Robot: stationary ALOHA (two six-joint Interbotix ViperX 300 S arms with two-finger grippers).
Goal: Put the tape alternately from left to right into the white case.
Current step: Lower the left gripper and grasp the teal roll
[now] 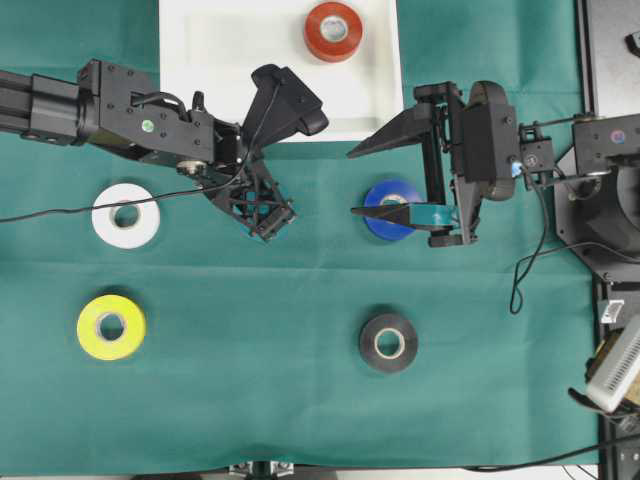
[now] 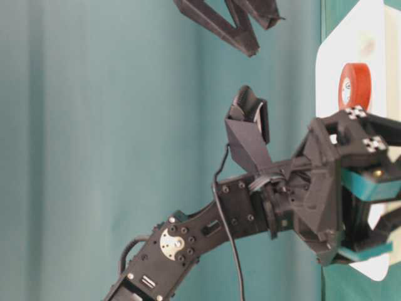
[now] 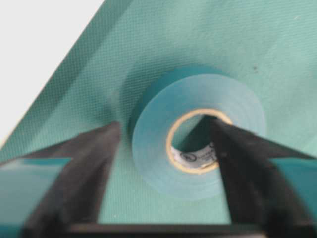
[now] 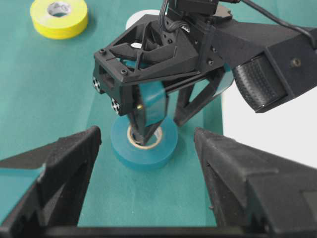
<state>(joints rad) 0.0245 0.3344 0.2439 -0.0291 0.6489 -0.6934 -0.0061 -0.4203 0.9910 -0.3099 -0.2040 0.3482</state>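
The bench (image 1: pixel 300 400) is seen from straight above in the overhead view. The table-level view is set low and appears turned sideways. The teal roll (image 3: pixel 198 134) is viewed very closely, looking down, by the left wrist camera; the same roll and the left pincer (image 4: pixel 148 131) are also covered by the right wrist camera.

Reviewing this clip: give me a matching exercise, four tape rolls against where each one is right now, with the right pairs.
Rolls:
1. red roll
2. teal roll
3. blue roll
4. yellow roll

Places:
A. under the right gripper, whose jaws stand wide apart
B. lying alone on the green cloth, no arm near
C. inside the white case
D. at the left gripper, one jaw in its core, one outside

Pairs: 1-C, 2-D, 3-A, 4-B
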